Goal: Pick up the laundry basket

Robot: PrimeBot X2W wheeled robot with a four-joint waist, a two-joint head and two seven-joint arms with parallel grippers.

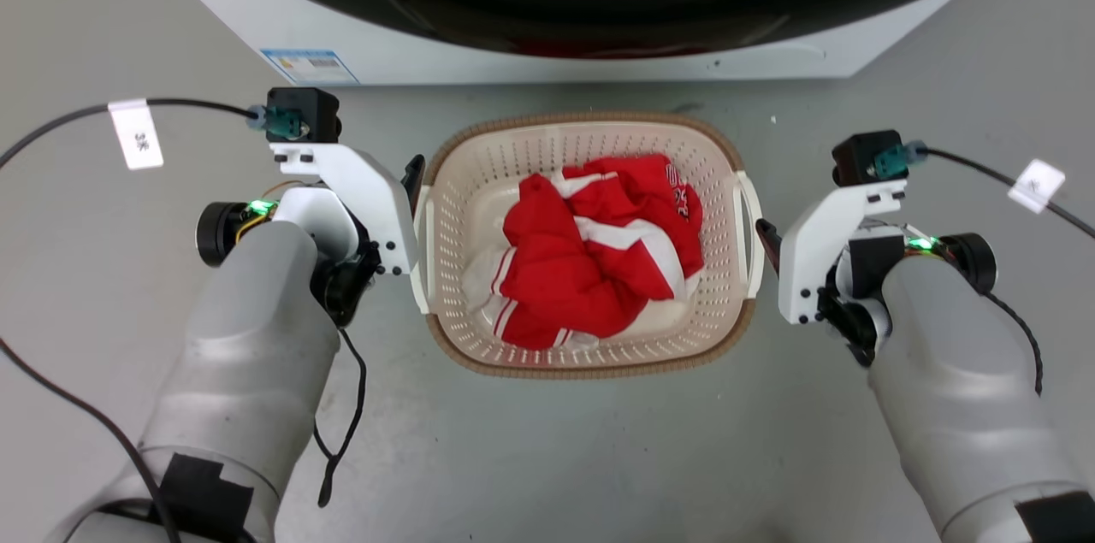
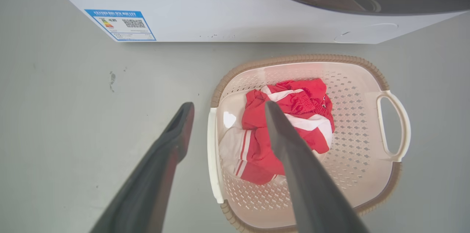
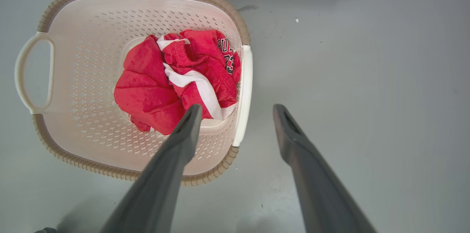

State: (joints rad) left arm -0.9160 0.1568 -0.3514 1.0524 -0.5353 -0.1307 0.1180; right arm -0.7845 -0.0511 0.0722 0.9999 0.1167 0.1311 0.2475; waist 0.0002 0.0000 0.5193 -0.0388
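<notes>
The left gripper [image 2: 228,105] is spread wide and holds nothing. In the left wrist view it straddles the near side of the laundry basket [image 2: 367,79], with one finger over the grey floor [image 2: 73,123] outside and the other over the inside, the white left handle [image 2: 212,152] between them. Neither finger touches the handle. The basket stands on the floor between the two arms, just in front of the washing machine [image 1: 428,56], with a crumpled red and white garment [image 1: 599,256] in it. The right gripper [image 3: 238,108] is likewise open and empty, one finger over the basket's inside, the other over bare floor, the right handle [image 3: 245,90] between them.
</notes>
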